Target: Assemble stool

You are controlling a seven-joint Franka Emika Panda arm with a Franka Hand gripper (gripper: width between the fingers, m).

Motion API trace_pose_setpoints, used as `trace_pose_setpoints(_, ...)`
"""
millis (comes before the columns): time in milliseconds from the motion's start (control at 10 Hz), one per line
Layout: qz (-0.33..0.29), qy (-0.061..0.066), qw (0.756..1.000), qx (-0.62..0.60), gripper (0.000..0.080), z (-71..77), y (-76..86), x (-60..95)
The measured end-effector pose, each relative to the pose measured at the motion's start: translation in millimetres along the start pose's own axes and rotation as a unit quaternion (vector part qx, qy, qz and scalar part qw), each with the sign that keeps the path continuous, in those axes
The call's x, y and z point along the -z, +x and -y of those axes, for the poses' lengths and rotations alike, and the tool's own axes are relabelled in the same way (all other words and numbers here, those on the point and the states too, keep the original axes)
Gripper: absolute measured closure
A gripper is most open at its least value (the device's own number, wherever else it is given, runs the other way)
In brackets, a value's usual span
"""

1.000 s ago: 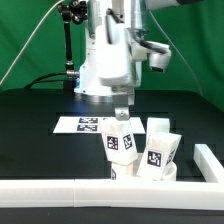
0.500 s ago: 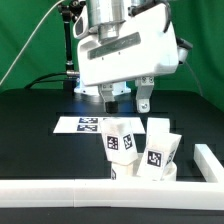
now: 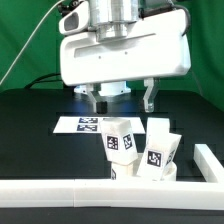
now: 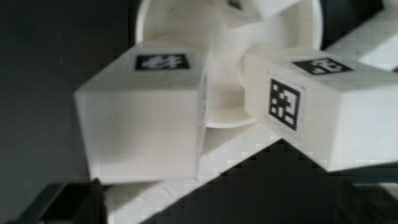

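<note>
Robot fingers (image 3: 123, 98) spread wide and empty above the white plastic round stool seat (image 3: 170, 172) and its tagged chunky block legs (image 3: 120, 140) on the black surface (image 3: 40, 135)

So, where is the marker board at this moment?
In the exterior view the marker board lies flat on the black table, left of centre, just behind the upright stool legs.

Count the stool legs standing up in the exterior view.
3: one leg on the exterior view's left, one leg to its right, one leg behind them, partly hidden. None seems hidden.
</note>
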State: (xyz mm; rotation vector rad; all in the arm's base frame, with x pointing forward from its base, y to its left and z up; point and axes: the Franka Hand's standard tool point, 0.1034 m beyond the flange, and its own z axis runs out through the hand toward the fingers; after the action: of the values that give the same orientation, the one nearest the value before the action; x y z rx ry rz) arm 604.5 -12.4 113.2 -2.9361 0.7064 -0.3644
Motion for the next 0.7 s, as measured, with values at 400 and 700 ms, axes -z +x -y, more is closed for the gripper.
trace_pose_setpoints(400,0.018,-0.020,0.973,0.230,0.0151,-1.2,0.2,-0.3)
trace_pose_setpoints(700,0.025,-0.022,0.945,0.324,0.0151,-11.9,0.2,0.3)
